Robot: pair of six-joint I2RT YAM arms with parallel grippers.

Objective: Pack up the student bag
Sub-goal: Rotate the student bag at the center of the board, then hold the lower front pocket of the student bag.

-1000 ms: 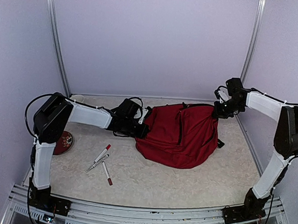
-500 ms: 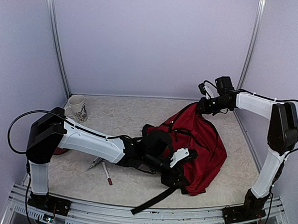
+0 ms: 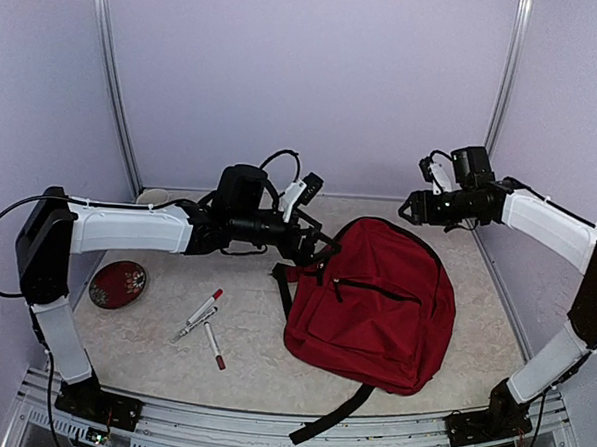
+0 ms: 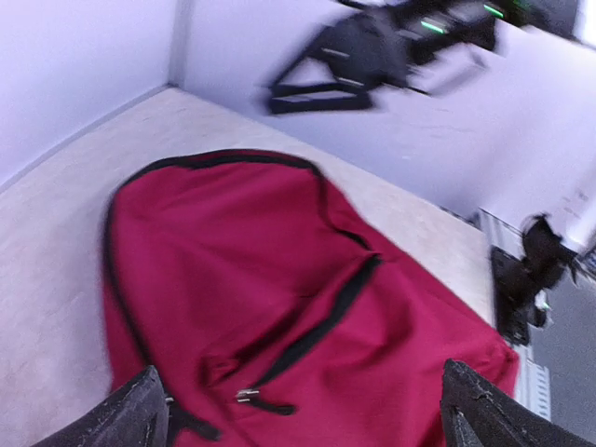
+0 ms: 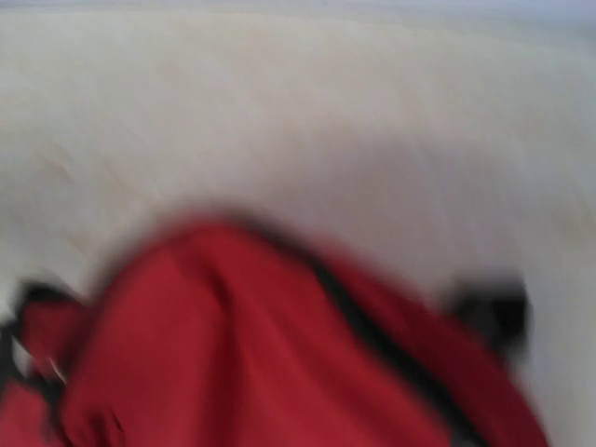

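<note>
The top view looks down from high behind the arm bases, over the whole surface. The left wrist view sits low and close, facing the right edge across the student bag. The right wrist view, blurred, looks down on it from nearby. All three views share the student bag.

student bag face-up on the table
</note>
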